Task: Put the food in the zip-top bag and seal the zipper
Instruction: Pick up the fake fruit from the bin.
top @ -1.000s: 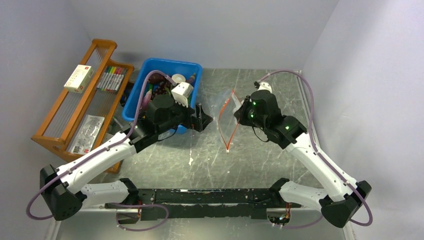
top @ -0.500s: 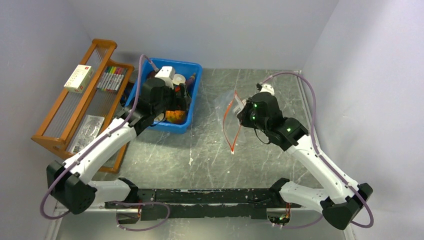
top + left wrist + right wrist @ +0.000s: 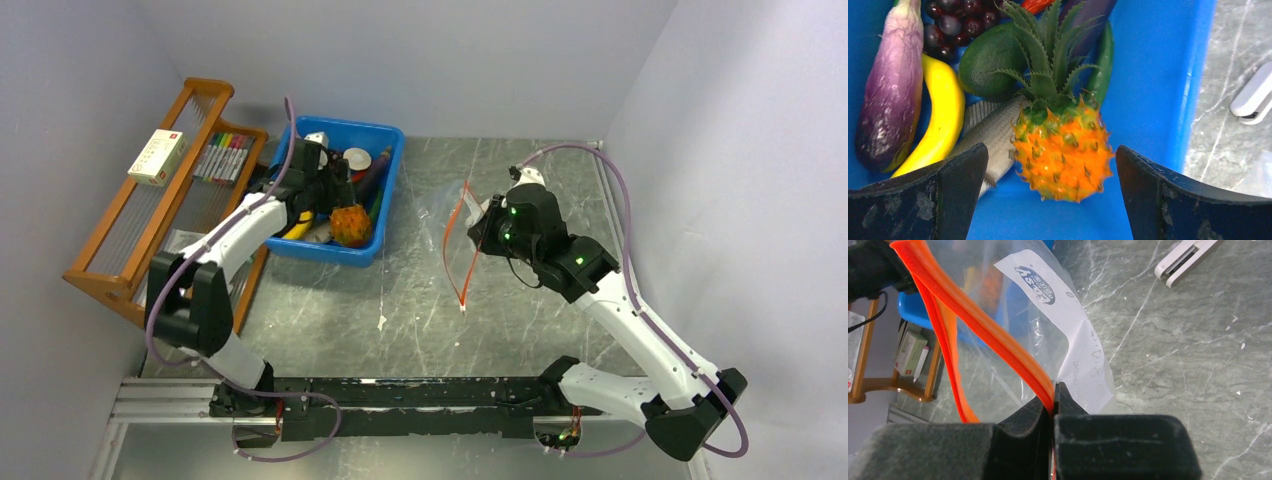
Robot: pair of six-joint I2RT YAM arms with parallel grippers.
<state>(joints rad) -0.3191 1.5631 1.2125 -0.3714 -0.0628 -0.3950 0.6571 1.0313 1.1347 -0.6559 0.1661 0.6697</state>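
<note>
- The pineapple (image 3: 1063, 150) lies in the blue bin (image 3: 1158, 75). It is orange and spiky, and its green leaves point toward the grapes (image 3: 950, 22).
- My left wrist view shows its neighbours: an eggplant (image 3: 890, 95), a banana (image 3: 943, 120) and a grey fish (image 3: 990, 135).
- My left gripper (image 3: 1052, 170) hangs over the pineapple with its jaws spread wide to either side, gripping nothing.
- The clear bag (image 3: 1048, 315) is over the table (image 3: 1198, 365), to the right of the bin and apart from it.
- My right wrist view shows my right gripper (image 3: 1053, 405) pinched closed on the orange-red zipper (image 3: 978, 320), beside a white label.
- The overhead view shows the whole mouth as a loop, its two strips bowed apart.
</note>
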